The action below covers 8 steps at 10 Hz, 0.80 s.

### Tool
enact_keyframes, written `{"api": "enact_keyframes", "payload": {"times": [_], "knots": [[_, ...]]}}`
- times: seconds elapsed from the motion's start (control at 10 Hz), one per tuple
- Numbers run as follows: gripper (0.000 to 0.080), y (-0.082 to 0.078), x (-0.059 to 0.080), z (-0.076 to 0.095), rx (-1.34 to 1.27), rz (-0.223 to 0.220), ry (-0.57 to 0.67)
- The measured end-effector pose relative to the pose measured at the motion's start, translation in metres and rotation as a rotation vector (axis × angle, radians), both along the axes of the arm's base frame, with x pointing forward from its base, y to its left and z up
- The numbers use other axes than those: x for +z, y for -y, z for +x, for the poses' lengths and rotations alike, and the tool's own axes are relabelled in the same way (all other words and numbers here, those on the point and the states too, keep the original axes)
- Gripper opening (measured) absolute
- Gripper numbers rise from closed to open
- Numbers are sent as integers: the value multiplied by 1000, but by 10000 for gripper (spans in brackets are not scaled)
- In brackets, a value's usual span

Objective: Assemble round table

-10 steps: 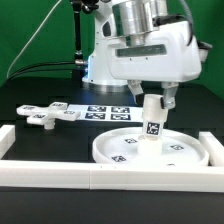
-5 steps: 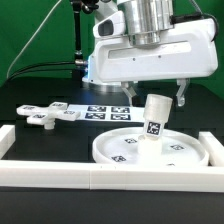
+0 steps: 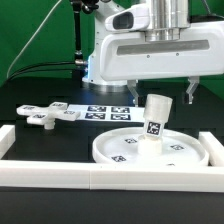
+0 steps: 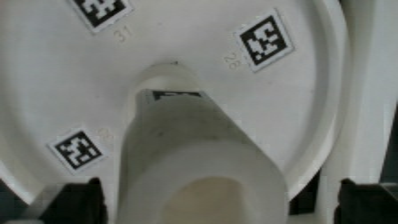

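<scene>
The short white cylindrical plastic post (image 3: 153,118) is seated for joining in the large rimmed white disc (image 3: 190,152); the fingers (image 3: 190,88) are held apart above.

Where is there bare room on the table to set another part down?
Bare black table lies between the cross-shaped foot, the disc and the front rail. Crowded: the post stands on the disc, with the open gripper over it.

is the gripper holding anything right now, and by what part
Nothing is held. The gripper hangs open above the post, not touching it; the post stands on the round disc.
</scene>
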<state>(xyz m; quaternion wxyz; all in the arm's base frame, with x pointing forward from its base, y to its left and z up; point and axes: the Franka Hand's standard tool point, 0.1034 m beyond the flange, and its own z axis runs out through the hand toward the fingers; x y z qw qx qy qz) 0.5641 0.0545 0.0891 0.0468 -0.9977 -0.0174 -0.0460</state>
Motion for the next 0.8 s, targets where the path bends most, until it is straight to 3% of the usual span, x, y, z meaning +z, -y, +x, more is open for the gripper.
{"api": "enact_keyframes", "payload": {"times": [0.4, 0.8], "knots": [[648, 0, 0, 0, 231, -27, 21], [648, -6, 1, 4, 645, -123, 45]]}}
